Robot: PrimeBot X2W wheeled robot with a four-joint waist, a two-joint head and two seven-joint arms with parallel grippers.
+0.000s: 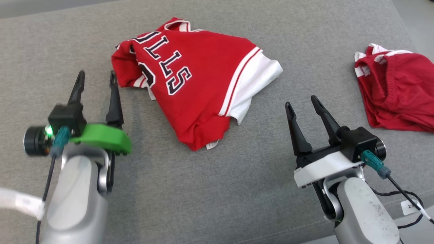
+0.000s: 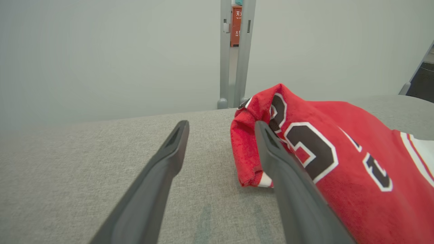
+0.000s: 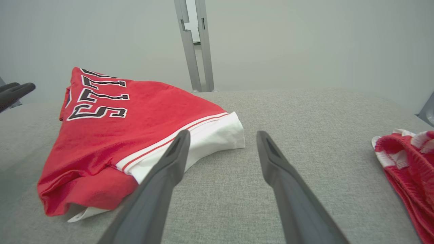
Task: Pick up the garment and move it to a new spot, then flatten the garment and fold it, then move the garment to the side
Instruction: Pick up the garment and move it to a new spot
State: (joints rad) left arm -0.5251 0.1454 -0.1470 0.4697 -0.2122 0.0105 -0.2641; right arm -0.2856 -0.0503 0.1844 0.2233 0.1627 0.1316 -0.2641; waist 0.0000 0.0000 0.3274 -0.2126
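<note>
A red jersey garment (image 1: 200, 81) with black-and-white lettering and a white sleeve lies loosely folded on the grey cushion (image 1: 210, 189), a little left of the middle. My left gripper (image 1: 96, 77) stands open just left of its rumpled left edge, holding nothing. In the left wrist view the garment (image 2: 339, 162) lies beside the right finger (image 2: 288, 183) of that gripper (image 2: 220, 126). My right gripper (image 1: 300, 101) is open and empty, to the lower right of the jersey, apart from it. The right wrist view shows the garment (image 3: 135, 128) ahead and left of the gripper (image 3: 222, 135).
A second red garment with white trim (image 1: 396, 91) lies crumpled at the cushion's right edge, also in the right wrist view as the red garment (image 3: 410, 169). Bare grey cushion lies between the two garments and in front of me. A metal post (image 2: 234, 54) stands behind the cushion.
</note>
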